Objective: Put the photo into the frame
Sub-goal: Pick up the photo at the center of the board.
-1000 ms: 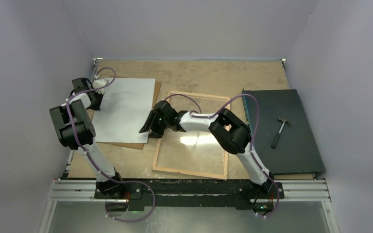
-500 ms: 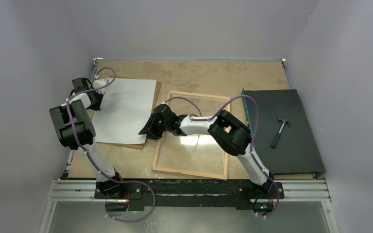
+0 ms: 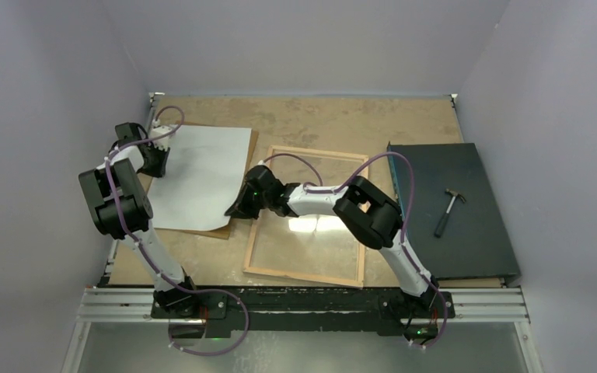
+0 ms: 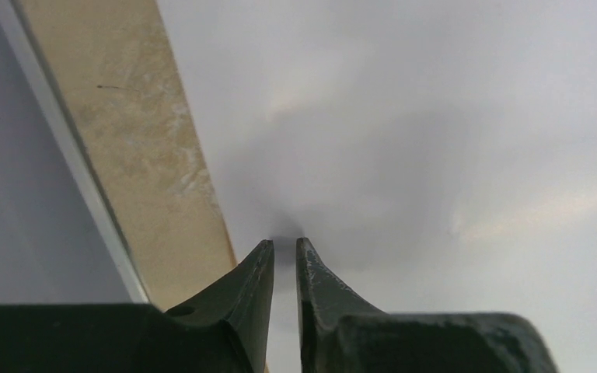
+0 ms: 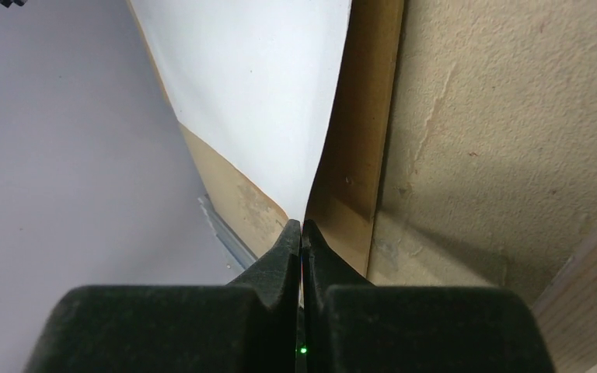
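Note:
The photo lies white back up on the left side of the table, on a brown backing board. My right gripper is shut on the photo's near right corner, which curls up off the board. In the right wrist view the white sheet runs straight into the pinched tips. My left gripper sits at the photo's far left edge. Its jaws stand a narrow gap apart over the white sheet. The frame lies wood side up just right of the photo.
A clear sheet rests inside the frame and glints. A dark mat with a hammer on it covers the right side. The table's left rail and side wall run close beside my left gripper.
The right gripper has closed on the photo's near right corner and lifted it slightly. The left gripper's jaws have parted a little. The photo has shifted slightly toward the frame.

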`<state>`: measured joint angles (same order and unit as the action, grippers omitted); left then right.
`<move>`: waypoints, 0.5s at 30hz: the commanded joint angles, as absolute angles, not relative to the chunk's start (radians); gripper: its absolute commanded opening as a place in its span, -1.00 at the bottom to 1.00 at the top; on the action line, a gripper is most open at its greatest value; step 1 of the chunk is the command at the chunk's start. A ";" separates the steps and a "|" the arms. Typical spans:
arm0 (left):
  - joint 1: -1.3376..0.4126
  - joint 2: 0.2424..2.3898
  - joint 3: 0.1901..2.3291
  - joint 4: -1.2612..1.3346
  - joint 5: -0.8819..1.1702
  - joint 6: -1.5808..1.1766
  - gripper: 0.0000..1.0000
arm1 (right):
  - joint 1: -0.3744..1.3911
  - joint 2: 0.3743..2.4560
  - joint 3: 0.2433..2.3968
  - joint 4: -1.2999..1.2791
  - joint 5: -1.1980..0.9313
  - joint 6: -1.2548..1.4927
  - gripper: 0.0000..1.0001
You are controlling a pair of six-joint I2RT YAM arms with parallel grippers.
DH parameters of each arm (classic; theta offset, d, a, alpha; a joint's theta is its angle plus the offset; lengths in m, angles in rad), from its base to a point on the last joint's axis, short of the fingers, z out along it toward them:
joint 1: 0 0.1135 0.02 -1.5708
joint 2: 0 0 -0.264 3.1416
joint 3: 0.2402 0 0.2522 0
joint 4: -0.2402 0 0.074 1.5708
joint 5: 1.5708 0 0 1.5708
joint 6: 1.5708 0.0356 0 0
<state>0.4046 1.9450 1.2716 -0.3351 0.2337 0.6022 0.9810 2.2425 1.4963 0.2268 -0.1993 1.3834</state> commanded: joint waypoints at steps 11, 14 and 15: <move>0.448 1.905 1.541 -0.717 0.390 0.483 -0.51 | 0.922 1.698 1.178 0.083 -0.052 1.205 -1.00; 0.448 1.875 1.531 -0.723 0.405 0.487 -0.49 | 0.898 1.542 1.030 0.027 -0.047 1.206 -1.00; 0.446 1.873 1.530 -0.735 0.415 0.490 -0.47 | 0.892 1.486 0.988 0.006 -0.039 1.209 -1.00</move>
<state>0.4404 1.9377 1.5097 -0.6781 0.3634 0.5060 0.9192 1.6234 1.1362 0.1173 -0.0860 1.2293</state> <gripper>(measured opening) 0.253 0.004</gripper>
